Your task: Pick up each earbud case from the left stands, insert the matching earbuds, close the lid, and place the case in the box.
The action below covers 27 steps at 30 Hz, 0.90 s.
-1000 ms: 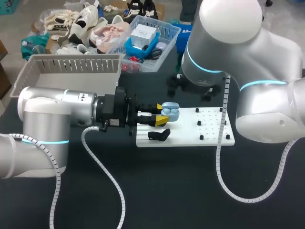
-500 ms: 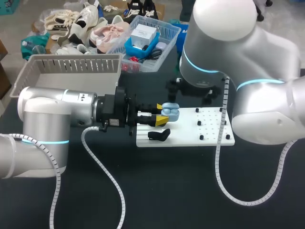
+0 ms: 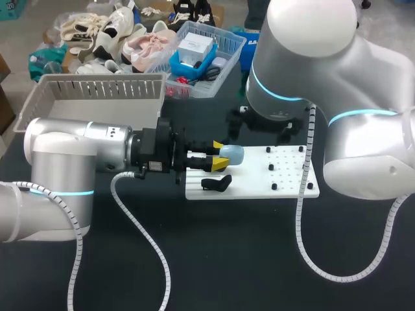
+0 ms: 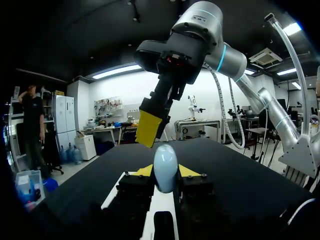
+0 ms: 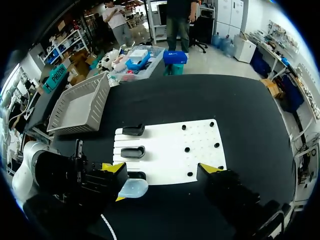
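— What differs from a second ago?
— The earbud case (image 3: 232,154) has its lid down now; it stood open then, with the earbuds showing.
— Where is it?
— Pinched in the left gripper (image 3: 220,154), at the white board's (image 3: 285,188) edge.
— And the right gripper (image 4: 149,129)?
— Just above the case. Spread open.

You've got one piece of furniture to go on here: a black table (image 3: 227,259) — dark, plain and flat. From the left wrist its top (image 4: 240,170) runs level ahead, and from the right wrist it (image 5: 240,100) spreads out below.
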Each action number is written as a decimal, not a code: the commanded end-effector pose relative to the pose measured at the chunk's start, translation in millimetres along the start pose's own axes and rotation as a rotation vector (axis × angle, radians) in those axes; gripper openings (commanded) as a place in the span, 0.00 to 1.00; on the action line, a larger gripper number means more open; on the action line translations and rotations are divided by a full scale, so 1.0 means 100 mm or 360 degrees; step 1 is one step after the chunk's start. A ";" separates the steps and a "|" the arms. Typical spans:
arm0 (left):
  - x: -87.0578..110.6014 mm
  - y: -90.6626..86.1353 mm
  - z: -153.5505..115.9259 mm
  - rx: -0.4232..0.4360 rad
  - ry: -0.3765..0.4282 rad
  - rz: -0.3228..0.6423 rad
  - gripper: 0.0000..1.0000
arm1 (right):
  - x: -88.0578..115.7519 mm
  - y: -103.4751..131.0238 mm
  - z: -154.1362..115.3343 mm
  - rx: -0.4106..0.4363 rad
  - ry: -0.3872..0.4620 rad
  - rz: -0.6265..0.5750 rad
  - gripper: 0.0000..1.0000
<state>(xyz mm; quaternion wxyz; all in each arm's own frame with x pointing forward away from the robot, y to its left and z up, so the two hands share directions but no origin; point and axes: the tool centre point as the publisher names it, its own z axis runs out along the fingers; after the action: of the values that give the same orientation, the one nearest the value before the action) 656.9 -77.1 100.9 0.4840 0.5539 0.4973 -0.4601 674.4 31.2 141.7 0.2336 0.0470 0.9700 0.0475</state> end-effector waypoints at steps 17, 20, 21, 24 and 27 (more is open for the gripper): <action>0.00 -0.01 0.00 -0.0009 0.0000 0.0002 0.00 | 0.10 -0.53 -0.37 -0.0190 -0.0017 -0.0056 0.98; 0.00 -0.01 0.00 -0.0009 0.0000 0.0002 0.00 | 0.16 -0.59 -0.42 -0.0221 0.0021 -0.0125 0.99; 0.00 -0.01 0.00 -0.0009 0.0000 0.0002 0.00 | 0.18 -0.62 -0.43 -0.0234 0.0037 -0.0155 0.98; 0.00 -0.01 0.00 -0.0009 0.0000 0.0002 0.00 | 0.21 -0.71 -0.47 -0.0258 0.0061 -0.0220 0.98; 0.00 -0.01 0.00 -0.0009 0.0000 0.0002 0.00 | 0.21 -0.82 -0.51 -0.0274 0.0068 -0.0269 1.00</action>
<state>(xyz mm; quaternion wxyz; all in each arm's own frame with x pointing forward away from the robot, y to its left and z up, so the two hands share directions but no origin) 656.9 -77.2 101.0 0.4840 0.5539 0.4973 -0.4601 633.1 -37.8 162.7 0.2215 -0.0484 0.9691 0.0970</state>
